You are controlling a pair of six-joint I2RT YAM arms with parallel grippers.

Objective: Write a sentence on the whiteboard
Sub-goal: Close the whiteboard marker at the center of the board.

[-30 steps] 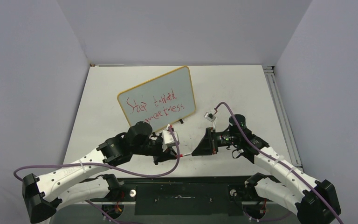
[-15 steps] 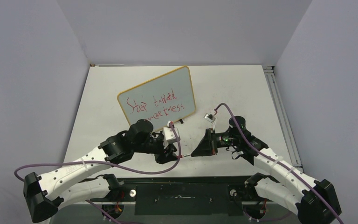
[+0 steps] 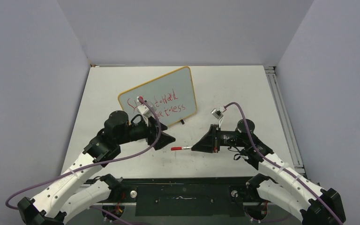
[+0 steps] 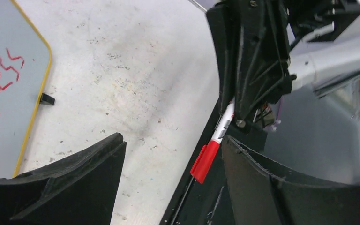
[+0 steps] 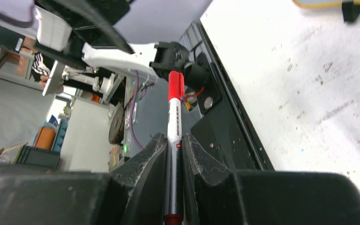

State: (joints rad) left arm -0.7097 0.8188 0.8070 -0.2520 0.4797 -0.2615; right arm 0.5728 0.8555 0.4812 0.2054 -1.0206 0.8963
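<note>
On table (image 3: 234, 89): whiteboard (image 3: 178, 84) yellow-framed, red two-line sentence (image 3: 168, 105) | left pincer (image 4: 171, 145) apart | right pincer (image 5: 173, 140) clamps marker (image 5: 174, 108)

You had a whiteboard (image 3: 180, 83) with a pale grey face and yellow-orange frame. Its sentence (image 3: 168, 106) was red. Your marker (image 3: 180, 148) was white-barrelled and red-capped. Your table (image 3: 236, 86) was white with grey scuffs. The cables (image 3: 235, 104) were purple.

A flat white desk (image 3: 234, 89), its matte top scuffed and speckled with grey marks, has a metal rail (image 3: 283, 117) along its right edge. Left of centre on it stands a rectangular grey-white whiteboard (image 3: 168, 84) with a thin yellow-orange frame, propped on small black feet (image 3: 183, 122). Its face bears red handwritten script (image 3: 157, 107) and is turned toward the near edge.
</note>
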